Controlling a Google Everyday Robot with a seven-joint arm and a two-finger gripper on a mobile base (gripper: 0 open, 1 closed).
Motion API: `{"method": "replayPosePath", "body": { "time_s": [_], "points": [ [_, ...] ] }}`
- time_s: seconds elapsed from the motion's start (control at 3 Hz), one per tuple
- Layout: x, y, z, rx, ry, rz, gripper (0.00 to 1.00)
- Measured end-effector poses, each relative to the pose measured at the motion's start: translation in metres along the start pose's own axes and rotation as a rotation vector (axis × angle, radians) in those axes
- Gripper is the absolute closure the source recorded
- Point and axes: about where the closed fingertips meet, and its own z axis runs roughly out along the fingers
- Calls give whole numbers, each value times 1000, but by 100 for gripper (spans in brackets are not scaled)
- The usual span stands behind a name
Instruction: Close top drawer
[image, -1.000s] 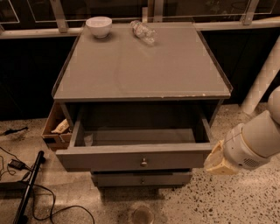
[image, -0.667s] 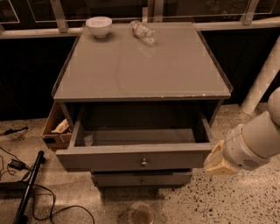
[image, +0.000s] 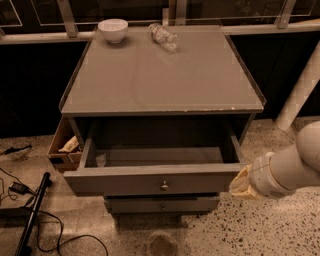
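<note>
Nearest me on the left, black cables (image: 35, 220) trail over the floor, well clear of the work. Next comes a shorter lower drawer (image: 162, 204), tucked in under the one I want. The top drawer (image: 125, 181) is pulled far out toward me. Its front panel and knob (image: 164, 185) stand well forward of the cabinet and the deep box is open to view, so I judge that none of the closing is done and the whole push is left. My pincer (image: 243, 183) sits at the right end of that front panel, very close to its corner. It is shut, but I cannot tell whether it holds anything or whether it touches the panel. Left of the cabinet there's a cardboard box (image: 62, 145), beside the drawer and not in its way. Further back, the counter (image: 160, 80) carries a white bowl (image: 113, 29) and a lying plastic bottle (image: 164, 36) at its far edge. Nothing I can see blocks the slide home.
</note>
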Motion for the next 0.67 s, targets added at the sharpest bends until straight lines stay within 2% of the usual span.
{"method": "replayPosePath", "body": {
  "time_s": [0.33, 0.67],
  "points": [
    [12, -13, 47, -4, -37, -14, 100],
    [22, -14, 96, -37, -71, -3, 100]
  ]
}}
